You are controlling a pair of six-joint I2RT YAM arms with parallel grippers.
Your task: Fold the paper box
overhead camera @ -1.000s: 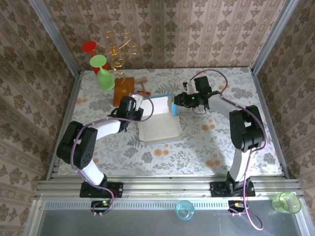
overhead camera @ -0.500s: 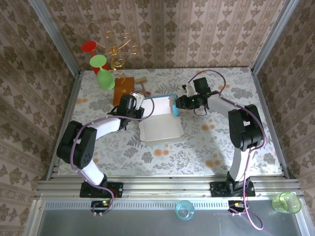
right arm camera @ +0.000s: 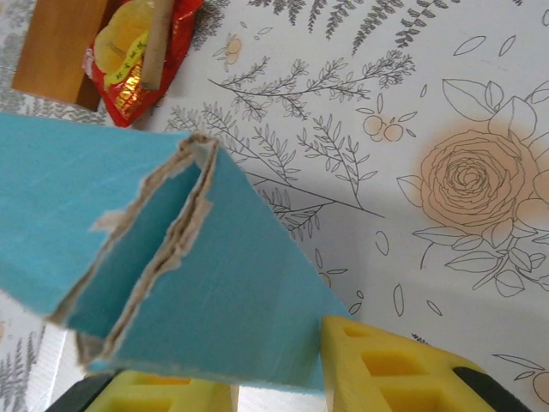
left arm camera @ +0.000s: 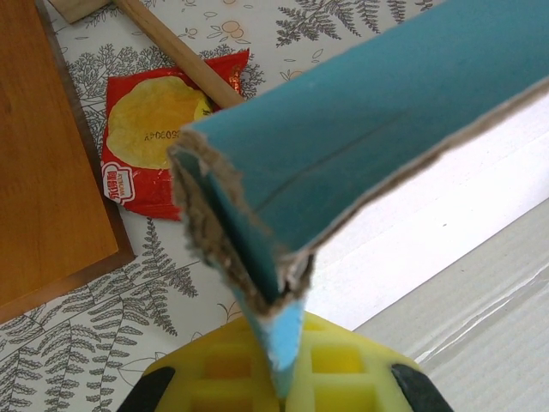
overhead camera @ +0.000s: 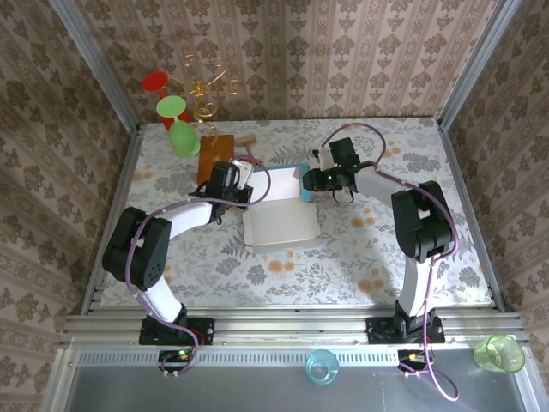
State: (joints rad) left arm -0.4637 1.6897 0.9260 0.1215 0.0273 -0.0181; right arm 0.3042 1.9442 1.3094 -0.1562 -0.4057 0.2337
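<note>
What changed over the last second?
The right arm moved down and slightly left, pressing the box's right flap inward; the left arm edged away. The left jaw stays shut on one of the box's flaps; the right jaw is partly open at another. Board and wrapper unmoved.

In the left wrist view the paper box [left arm camera: 369,120] is cut by the top and right edges, the wooden board [left arm camera: 43,172] by the left edge, the left tool [left arm camera: 281,376] by the bottom edge, and the red packet [left arm camera: 146,129] is partly hidden by the box.
</note>
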